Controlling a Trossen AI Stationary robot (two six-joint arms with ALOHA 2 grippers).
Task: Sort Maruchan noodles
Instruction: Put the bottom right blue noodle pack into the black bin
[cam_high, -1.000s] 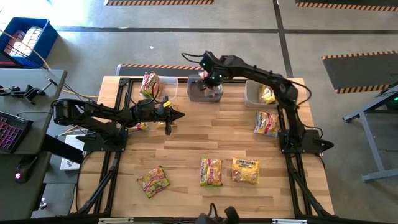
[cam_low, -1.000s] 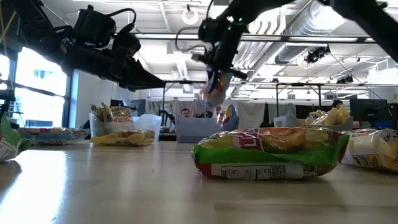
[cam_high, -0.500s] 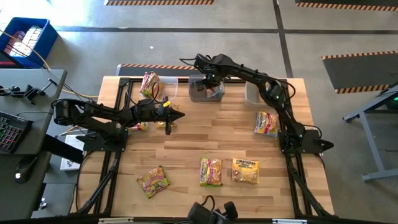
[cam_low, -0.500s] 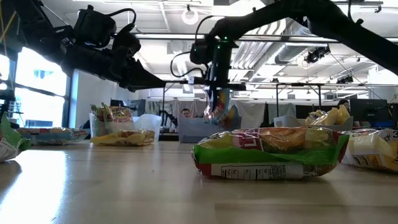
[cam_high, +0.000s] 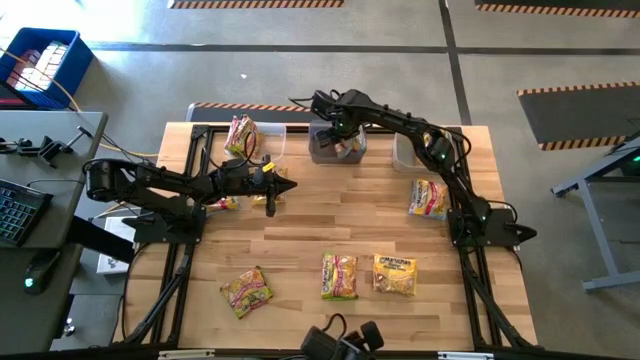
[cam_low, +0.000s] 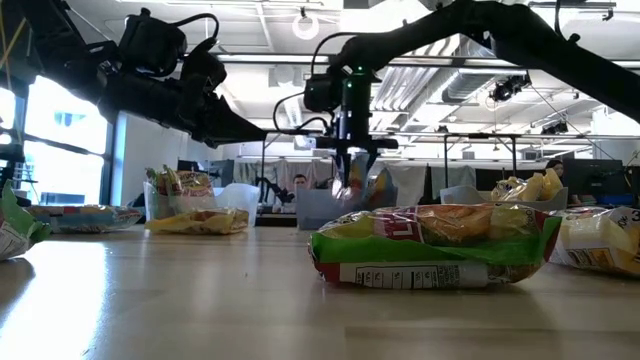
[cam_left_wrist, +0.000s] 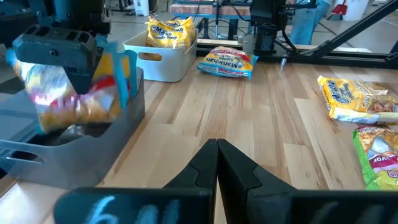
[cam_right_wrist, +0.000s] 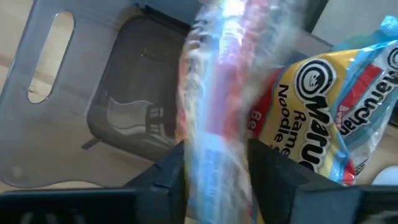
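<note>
Noodles first: a crinkly plastic packet (cam_right_wrist: 214, 93) stands on edge between the right hand's (cam_high: 340, 128) fingers, over the grey bin (cam_high: 335, 142) at the tabletop's far edge, another packet already inside. Whether those fingers are pinching it or have let go, I cannot tell. Left hand (cam_high: 288, 186) hangs pressed together, holding nothing, over the left half of the tabletop. Loose packets lie near the front edge: two green-red (cam_high: 246, 291), one yellow (cam_high: 339, 276) (cam_high: 395, 275), and another (cam_high: 428, 198) toward the right edge. They look light, slick and rustly, with a brittle block inside, so I'd grip across the flat middle, gently.
</note>
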